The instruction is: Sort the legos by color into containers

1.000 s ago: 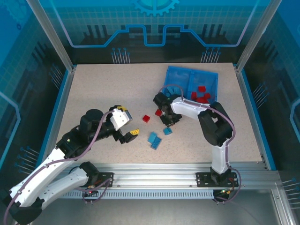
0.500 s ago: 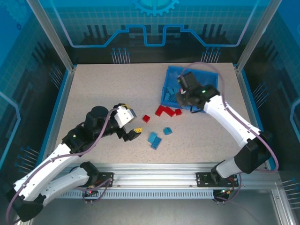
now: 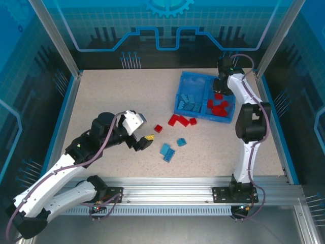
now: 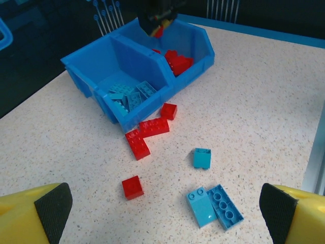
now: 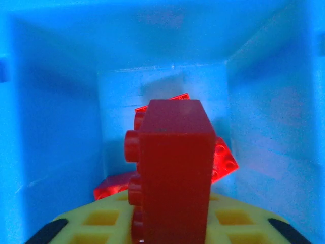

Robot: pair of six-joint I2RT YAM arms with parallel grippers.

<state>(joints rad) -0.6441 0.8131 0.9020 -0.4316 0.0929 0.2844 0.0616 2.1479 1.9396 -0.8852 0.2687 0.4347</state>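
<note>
Your right gripper (image 3: 219, 85) hangs over the blue tray (image 4: 129, 58), which sits by the far right corner of the table (image 3: 111, 96); a red brick (image 5: 172, 168) stands upright between its fingers above the right compartment (image 5: 51, 127), but you cannot tell whether the jaws clamp it or have let it loose; under it that compartment holds a heap of red bricks (image 3: 219, 107); the left compartment (image 3: 192, 81) holds a layer of light blue bricks (image 3: 190, 101); your left gripper (image 4: 165, 216) hovers with its jaws spread wide apart above the middle of the table, just left of the loose pieces; three loose red bricks (image 4: 154, 127) lie in a ragged row just outside the near wall of the left compartment; a small square red brick (image 4: 132, 187) lies apart from them, a little closer to the near edge; a single light blue brick (image 4: 202, 158) lies right of it; nearer the near edge, a pair of light blue bricks (image 4: 213, 206) lies side by side and touching, one of them with its hollow underside up
</note>
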